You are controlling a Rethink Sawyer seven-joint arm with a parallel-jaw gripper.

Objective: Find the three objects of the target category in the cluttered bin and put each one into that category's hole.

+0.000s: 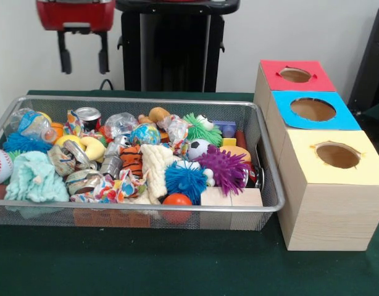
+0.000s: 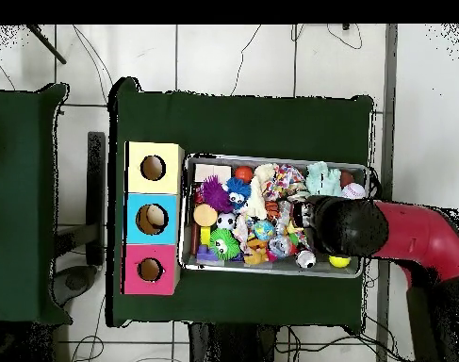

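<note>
The bin (image 1: 263,203) is full of toys, its clutter looking unsorted; the box (image 1: 328,203) with three holes stands just beside it. Above the bin's far edge hangs the gripper (image 1: 84,54), fingers spread wide and empty. Sorting looks barely begun, though something pale shows in the blue hole (image 2: 154,218).

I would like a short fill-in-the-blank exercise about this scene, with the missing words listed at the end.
1. The wooden box has three holes; the top around the middle hole is coloured ____.
2. The gripper hangs above the wire bin with its fingers ____.
3. The purple spiky ball lies beside a spiky ball coloured ____.
4. The hole nearest the front-view camera sits in a top coloured ____.

Missing words: blue; open; blue; yellow
</note>
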